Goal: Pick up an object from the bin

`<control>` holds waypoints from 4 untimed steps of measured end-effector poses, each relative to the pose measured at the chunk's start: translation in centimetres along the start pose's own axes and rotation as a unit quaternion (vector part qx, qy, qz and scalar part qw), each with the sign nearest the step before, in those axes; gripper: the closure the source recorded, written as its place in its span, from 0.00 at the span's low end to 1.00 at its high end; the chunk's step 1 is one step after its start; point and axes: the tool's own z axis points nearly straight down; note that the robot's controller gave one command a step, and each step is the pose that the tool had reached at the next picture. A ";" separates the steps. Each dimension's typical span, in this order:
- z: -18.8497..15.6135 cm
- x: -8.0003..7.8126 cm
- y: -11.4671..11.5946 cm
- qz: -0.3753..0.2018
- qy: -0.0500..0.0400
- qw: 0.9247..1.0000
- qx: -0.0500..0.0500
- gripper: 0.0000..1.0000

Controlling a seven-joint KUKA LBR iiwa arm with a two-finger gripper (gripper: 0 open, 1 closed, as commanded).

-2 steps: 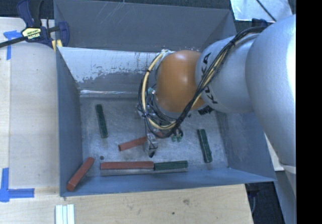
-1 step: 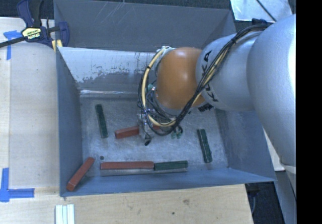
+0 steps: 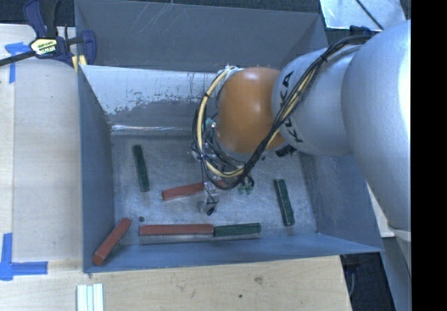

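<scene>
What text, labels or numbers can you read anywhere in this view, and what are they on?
Black letters on the silver arm, partly under cables: one looks like "K"; the rest cannot be read.
Sticks in the bin: no text to be seen.

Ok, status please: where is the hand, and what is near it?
Hand low over bin middle. Short red stick just left of it. Long red stick and green stick by front wall.

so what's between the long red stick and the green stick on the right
Camera view: a dark green stick lies end to end with the long red stick, stopping short of the right green stick.
</scene>
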 end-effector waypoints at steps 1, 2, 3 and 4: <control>-0.1 -0.1 0.1 0.000 -0.001 1.000 -0.001 1.00; -17.9 -5.0 0.9 0.005 -0.005 1.000 0.000 1.00; -16.8 -6.9 0.0 -0.140 -0.001 0.990 0.000 1.00; -23.6 -2.4 2.5 -0.291 -0.003 0.957 0.000 1.00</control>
